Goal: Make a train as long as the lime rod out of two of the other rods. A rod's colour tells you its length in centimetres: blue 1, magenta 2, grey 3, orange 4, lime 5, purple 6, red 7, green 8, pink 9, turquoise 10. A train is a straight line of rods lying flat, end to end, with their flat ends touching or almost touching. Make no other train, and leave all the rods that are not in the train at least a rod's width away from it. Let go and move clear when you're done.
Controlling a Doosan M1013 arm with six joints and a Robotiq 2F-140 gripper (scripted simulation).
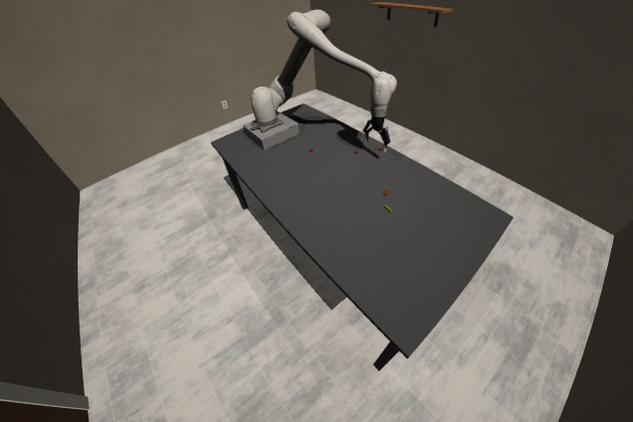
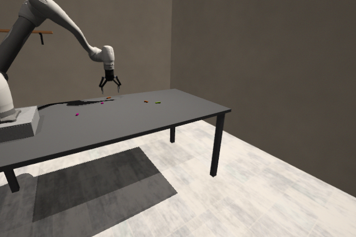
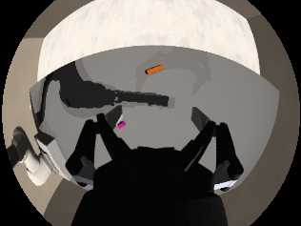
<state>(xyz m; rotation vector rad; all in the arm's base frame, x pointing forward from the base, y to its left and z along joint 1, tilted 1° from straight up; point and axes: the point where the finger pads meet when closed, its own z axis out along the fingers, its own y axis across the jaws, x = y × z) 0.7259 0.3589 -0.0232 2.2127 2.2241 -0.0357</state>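
Note:
My gripper [image 1: 376,143] [image 2: 110,90] [image 3: 156,112] is open and empty, hanging a little above the dark table [image 1: 409,279] [image 2: 172,113] near its far edge. An orange rod [image 1: 380,149] [image 2: 108,97] [image 3: 153,69] lies flat on the table close below it; in the wrist view it sits ahead of the fingers, not between them. A magenta rod [image 1: 355,152] [image 2: 102,102] [image 3: 122,124] lies close by, and a second magenta rod [image 1: 311,150] [image 2: 76,114] lies nearer the arm's base. A second orange rod [image 1: 385,191] [image 2: 145,101] and the lime rod [image 1: 387,208] [image 2: 158,102] lie close together farther along the table.
The arm's base block [image 1: 270,132] [image 2: 17,126] stands at one end of the table. The arm's shadow [image 2: 77,102] falls on the table under it. A wooden shelf [image 1: 410,7] hangs on the far wall.

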